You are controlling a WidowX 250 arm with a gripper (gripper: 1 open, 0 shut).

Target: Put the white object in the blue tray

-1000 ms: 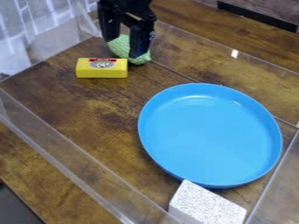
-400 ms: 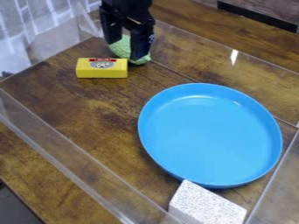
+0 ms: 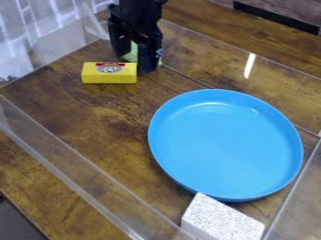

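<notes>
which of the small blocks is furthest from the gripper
The white object, at the near edge beside the blue tray; the yellow block sits by the gripper.

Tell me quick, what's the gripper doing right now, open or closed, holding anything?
Gripper: open, pointing down at the far side of the table beside the yellow block, holding nothing; the white object lies untouched at the near edge.

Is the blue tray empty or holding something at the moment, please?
Empty: the blue tray shows only bare blue; the white object lies outside its rim.
</notes>
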